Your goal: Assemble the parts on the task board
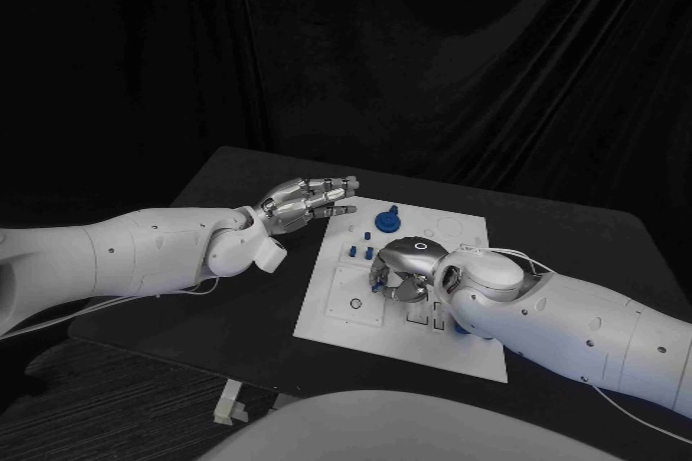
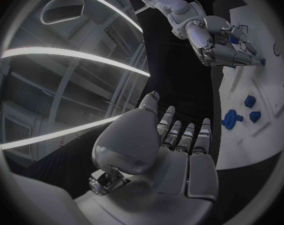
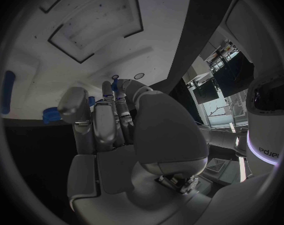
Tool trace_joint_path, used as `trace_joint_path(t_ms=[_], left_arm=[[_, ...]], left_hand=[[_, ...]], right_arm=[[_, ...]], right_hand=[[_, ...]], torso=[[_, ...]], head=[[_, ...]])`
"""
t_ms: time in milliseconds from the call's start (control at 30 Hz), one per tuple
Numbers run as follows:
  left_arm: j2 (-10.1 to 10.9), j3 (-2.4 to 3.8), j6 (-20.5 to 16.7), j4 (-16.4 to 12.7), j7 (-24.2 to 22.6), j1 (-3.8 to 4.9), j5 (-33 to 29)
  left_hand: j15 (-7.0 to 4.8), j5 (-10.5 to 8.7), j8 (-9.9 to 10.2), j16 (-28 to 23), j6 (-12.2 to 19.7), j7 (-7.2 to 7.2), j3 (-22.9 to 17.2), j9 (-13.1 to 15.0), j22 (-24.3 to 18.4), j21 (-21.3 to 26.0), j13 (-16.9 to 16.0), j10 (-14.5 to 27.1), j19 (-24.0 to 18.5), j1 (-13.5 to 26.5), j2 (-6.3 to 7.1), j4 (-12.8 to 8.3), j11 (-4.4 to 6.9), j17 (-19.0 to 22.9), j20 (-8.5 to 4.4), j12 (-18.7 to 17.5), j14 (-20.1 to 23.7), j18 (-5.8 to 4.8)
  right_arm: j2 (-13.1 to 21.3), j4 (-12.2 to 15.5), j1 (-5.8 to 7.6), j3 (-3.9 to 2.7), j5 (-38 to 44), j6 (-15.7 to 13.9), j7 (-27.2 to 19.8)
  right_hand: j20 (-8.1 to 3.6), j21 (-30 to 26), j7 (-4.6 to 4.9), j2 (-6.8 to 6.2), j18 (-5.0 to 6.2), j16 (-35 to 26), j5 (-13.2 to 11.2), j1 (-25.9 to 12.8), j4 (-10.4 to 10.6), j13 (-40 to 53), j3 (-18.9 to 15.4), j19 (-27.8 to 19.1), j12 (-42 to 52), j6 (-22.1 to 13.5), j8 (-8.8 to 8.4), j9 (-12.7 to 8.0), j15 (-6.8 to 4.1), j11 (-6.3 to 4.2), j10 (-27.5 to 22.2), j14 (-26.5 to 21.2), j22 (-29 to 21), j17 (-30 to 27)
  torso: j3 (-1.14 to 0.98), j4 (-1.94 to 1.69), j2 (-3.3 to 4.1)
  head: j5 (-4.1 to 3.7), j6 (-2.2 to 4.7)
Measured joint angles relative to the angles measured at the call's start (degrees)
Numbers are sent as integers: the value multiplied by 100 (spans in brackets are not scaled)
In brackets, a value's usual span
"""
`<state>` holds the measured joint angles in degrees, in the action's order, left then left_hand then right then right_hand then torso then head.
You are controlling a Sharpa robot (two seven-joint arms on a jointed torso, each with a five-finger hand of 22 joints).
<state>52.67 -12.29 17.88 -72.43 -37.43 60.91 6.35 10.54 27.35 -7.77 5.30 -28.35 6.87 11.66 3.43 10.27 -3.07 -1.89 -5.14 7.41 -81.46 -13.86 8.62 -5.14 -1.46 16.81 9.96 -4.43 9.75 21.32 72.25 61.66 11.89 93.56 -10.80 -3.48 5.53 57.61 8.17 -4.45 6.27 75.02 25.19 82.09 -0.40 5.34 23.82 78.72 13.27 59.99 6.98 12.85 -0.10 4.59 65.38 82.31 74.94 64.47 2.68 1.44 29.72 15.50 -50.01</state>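
The step in hand looked like a placement: the right hand (image 1: 404, 271) was down over the middle of the task board (image 1: 335, 316), fingers curled toward its surface, with a small blue part (image 2: 262, 62) showing at the tips of its fingers (image 2: 232, 55) in the left wrist view. Whether that part was pinched or merely lay under the fingertips could not be told. The next move seemed to call for a fine, straight press into the board's recess just below the fingers, with the wrist held steady so the piece did not tilt.

The right arm reached in low across the desk (image 1: 202, 311), the back of its hand turned upward and the palm facing the board. The left hand (image 1: 306, 201) hovered above the board's far left corner, clear of it, fingers (image 2: 179, 135) apart and gently bent, holding nothing.

A round blue part (image 1: 387, 221) lay beyond the right fingers, between the two hands, with smaller blue pieces (image 1: 356, 251) beside the fingertips. More blue parts (image 3: 51, 116) sat close to the right fingers.
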Motion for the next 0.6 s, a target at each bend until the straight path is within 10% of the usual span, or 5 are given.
trace_joint_path(t_ms=[600], left_arm=[[-9, 0, 27, 27, 20, -27, 0]], left_hand=[[0, 0, 0, 0, 0, 0, 0, 0, 1, 0, 0, 0, 0, 5, -5, 0, 0, 0, 0, 0, 0, 0]], right_arm=[[-1, 32, 0, -2, 0, 125, 80]], right_hand=[[0, -26, 0, -2, 0, -23, -45, -1, -43, 5, 8, -42, 28, 0, -23, -15, -15, 3, 3, -16, -1, -33]], torso=[[1, -3, -1]], head=[[62, 0]])
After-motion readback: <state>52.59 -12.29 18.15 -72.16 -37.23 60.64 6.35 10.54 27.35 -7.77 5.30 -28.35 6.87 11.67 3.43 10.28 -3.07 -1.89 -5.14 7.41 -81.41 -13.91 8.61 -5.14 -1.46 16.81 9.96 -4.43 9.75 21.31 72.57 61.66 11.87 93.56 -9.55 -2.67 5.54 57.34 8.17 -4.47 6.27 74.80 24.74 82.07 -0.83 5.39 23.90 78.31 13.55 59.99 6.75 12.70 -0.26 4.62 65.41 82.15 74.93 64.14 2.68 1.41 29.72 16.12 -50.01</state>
